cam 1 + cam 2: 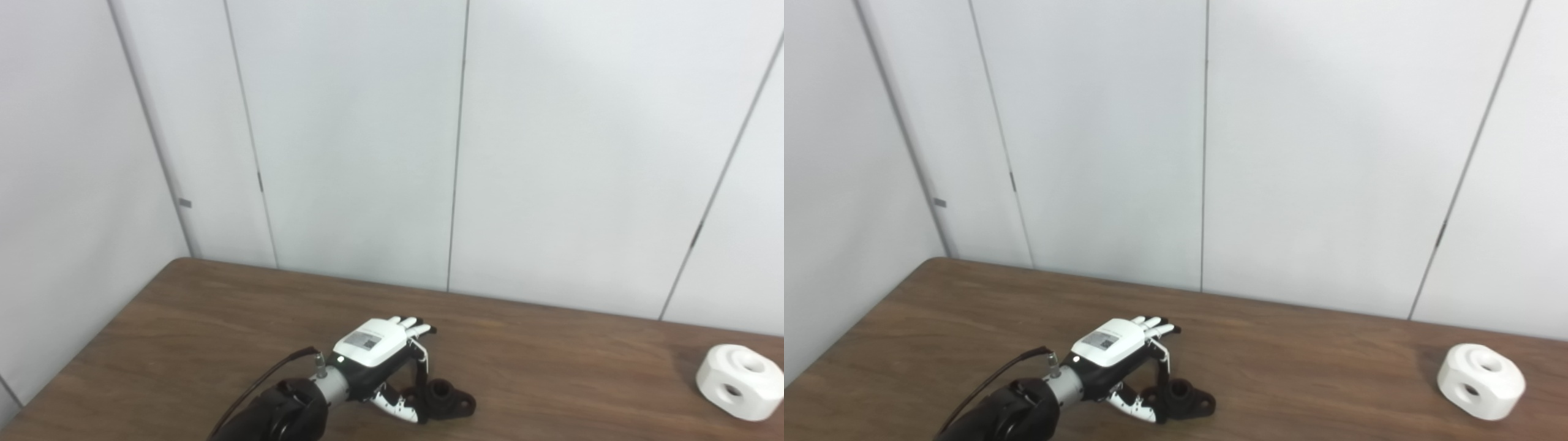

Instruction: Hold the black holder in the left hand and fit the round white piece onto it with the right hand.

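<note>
The black holder [449,399] lies flat on the brown table [551,367], near its front edge at the middle. It has a round raised collar and a flat ear with a hole. My left hand [383,361] grips it at its left end, three fingers spread and pointing away, thumb [401,407] low beside the holder. The hand holds the holder between thumb and index finger. The round white piece [740,381] sits at the far right of the table, with a hole on top and one in its side. My right hand is not in view.
Pale wall panels [367,153] stand behind the table's far edge. A wall also runs along the table's left side. A black cable [269,373] loops off my left wrist.
</note>
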Controlling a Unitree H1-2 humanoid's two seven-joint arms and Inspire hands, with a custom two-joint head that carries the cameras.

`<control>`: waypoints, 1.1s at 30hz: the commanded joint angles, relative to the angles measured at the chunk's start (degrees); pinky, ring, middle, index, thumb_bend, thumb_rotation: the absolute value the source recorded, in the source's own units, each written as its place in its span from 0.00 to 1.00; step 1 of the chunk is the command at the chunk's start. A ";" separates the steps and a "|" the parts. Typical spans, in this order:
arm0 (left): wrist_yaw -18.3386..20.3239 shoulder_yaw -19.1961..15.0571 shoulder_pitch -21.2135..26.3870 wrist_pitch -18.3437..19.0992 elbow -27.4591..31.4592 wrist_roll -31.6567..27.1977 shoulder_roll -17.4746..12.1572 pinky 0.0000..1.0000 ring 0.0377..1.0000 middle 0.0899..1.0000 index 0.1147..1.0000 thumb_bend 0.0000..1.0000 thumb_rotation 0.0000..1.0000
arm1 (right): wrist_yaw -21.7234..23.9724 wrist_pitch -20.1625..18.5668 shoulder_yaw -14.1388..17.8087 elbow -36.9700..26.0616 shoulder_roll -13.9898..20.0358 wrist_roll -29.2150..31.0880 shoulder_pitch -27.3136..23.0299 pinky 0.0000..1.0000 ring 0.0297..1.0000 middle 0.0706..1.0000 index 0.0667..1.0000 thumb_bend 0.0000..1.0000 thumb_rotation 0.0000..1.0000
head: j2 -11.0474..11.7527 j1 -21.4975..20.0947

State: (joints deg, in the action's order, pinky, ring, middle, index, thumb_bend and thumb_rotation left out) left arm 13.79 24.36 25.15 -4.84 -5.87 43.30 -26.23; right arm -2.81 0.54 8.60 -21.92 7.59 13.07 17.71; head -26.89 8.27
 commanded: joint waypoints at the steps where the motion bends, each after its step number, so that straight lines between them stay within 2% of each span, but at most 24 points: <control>1: 1.31 0.92 1.66 -2.43 -0.13 -0.25 -0.18 1.00 1.00 0.97 0.41 0.52 0.05 | 0.40 2.65 -0.38 -0.85 -2.42 -0.09 -0.24 0.78 0.87 0.86 0.92 0.64 0.76 | -0.07 -0.52; 6: 2.23 1.03 2.30 -3.55 -0.31 -0.84 0.35 1.00 1.00 0.97 0.41 0.52 0.05 | 0.80 3.69 -1.14 -0.20 -2.04 -0.46 -0.46 0.78 0.89 0.89 0.94 0.66 0.78 | -0.33 -3.10; 12: 3.01 1.26 2.64 -4.62 -0.20 -0.66 1.25 1.00 1.00 0.97 0.41 0.52 0.05 | -0.07 3.48 -1.27 0.12 -2.27 -1.80 -0.63 0.71 0.86 0.85 0.91 0.69 0.72 | -0.79 -4.47; 17: 2.15 1.50 2.41 -6.58 -0.87 -0.73 1.74 1.00 1.00 0.96 0.41 0.52 0.05 | -0.22 2.63 -1.87 -0.60 -2.27 -2.51 -0.36 0.73 0.87 0.85 0.90 0.74 0.69 | -1.10 -5.56; 23: 2.74 1.76 2.32 -6.91 -1.14 -0.35 2.16 1.00 1.00 0.97 0.41 0.52 0.05 | -0.39 2.58 -2.26 -0.84 -2.56 -1.95 -0.28 0.67 0.84 0.82 0.87 0.77 0.66 | -1.00 -6.34; 26: 2.03 1.74 2.11 -7.12 -1.74 -0.10 2.45 1.00 1.00 0.97 0.41 0.52 0.05 | -0.60 2.92 -2.50 -0.56 -2.75 -2.60 -0.38 0.65 0.83 0.81 0.86 0.77 0.65 | -0.58 -8.30; 28: 0.84 1.66 1.94 -7.74 -2.67 0.04 2.62 1.00 1.00 0.96 0.41 0.52 0.05 | -0.64 3.14 -2.72 -0.37 -2.72 -2.96 -0.36 0.63 0.81 0.80 0.85 0.76 0.66 | 0.20 -11.02; 31: -0.97 1.40 1.74 -9.39 -4.13 -0.22 2.67 1.00 1.00 0.95 0.41 0.52 0.05 | -0.91 2.26 -2.85 -1.30 -2.17 -4.26 -0.26 0.59 0.78 0.79 0.82 0.83 0.66 | 1.01 -13.43; 33: -1.07 1.29 1.65 -9.57 -4.33 -0.22 2.37 1.00 1.00 0.96 0.41 0.52 0.05 | -1.10 0.47 -2.64 -3.81 -0.75 -7.11 -0.20 0.55 0.75 0.76 0.77 0.87 0.66 | 1.61 -16.76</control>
State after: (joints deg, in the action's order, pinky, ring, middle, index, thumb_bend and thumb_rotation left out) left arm 12.87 25.22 26.19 -13.34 -9.78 42.35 -23.91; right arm -3.62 0.61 5.61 -22.04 7.66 7.68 17.59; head -25.23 -8.42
